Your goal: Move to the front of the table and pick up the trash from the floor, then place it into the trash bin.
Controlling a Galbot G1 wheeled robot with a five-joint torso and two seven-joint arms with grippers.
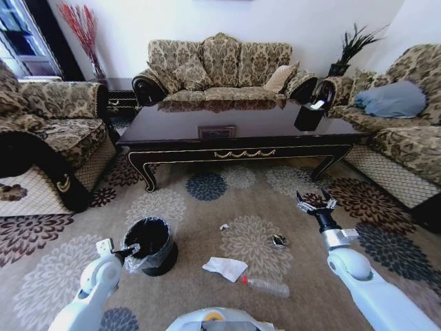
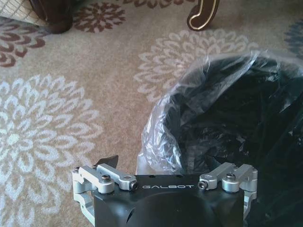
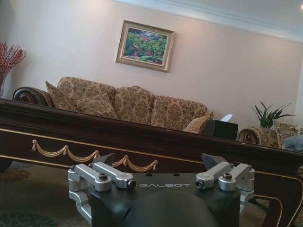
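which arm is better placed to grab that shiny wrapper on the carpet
Probably the right. The right gripper hangs open just beyond the dark wrapper, with bare carpet between. The left gripper sits at the trash bin, farther off.

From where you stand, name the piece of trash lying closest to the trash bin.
The crumpled white paper, just beside the trash bin. The bottle, dark wrapper and tiny scrap all lie farther off.
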